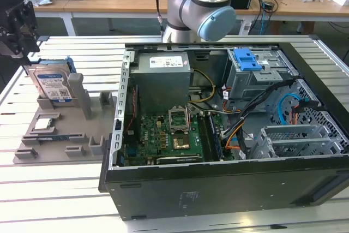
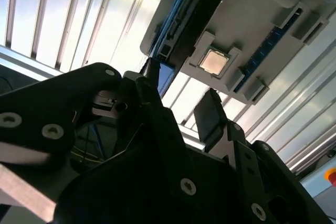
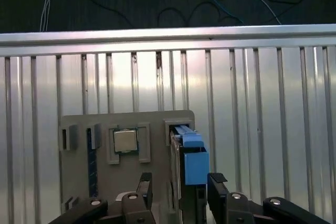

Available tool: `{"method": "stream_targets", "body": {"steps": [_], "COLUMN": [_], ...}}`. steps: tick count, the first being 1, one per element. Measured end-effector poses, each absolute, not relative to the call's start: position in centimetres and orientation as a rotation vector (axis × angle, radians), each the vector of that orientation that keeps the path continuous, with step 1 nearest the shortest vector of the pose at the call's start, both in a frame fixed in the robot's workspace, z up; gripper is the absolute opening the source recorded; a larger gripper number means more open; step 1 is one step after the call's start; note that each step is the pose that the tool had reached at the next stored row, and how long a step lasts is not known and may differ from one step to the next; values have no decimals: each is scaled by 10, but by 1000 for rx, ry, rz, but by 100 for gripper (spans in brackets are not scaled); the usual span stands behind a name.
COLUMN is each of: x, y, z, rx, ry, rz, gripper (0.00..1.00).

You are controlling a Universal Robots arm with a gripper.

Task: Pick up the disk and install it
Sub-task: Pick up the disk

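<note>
Right now the gripper point(image 1: 19, 23) is hanging just above the disk point(image 1: 52, 83), jaws open and holding nothing. The disk is standing on its edge in the grey holder point(image 1: 76, 126), outside the computer case point(image 1: 218, 181). In the first wrist view its thin edge is running along the gap between the fingers point(image 3: 216, 184).

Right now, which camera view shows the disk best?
The exterior view: the disk stands upright in the grey holder, its label facing the camera. Both wrist views show it edge-on, with its blue rails.
</note>
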State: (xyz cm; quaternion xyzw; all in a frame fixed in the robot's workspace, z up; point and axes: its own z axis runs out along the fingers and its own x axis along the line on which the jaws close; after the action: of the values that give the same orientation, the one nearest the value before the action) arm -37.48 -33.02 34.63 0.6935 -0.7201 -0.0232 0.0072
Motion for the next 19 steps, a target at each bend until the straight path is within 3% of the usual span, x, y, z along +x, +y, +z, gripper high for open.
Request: {"method": "stream_targets", "body": {"steps": [19], "x": [-375], "y": [-319], "z": [301], "rx": [2198], "ry": [-2222], "rz": [-72], "gripper": [54]}}
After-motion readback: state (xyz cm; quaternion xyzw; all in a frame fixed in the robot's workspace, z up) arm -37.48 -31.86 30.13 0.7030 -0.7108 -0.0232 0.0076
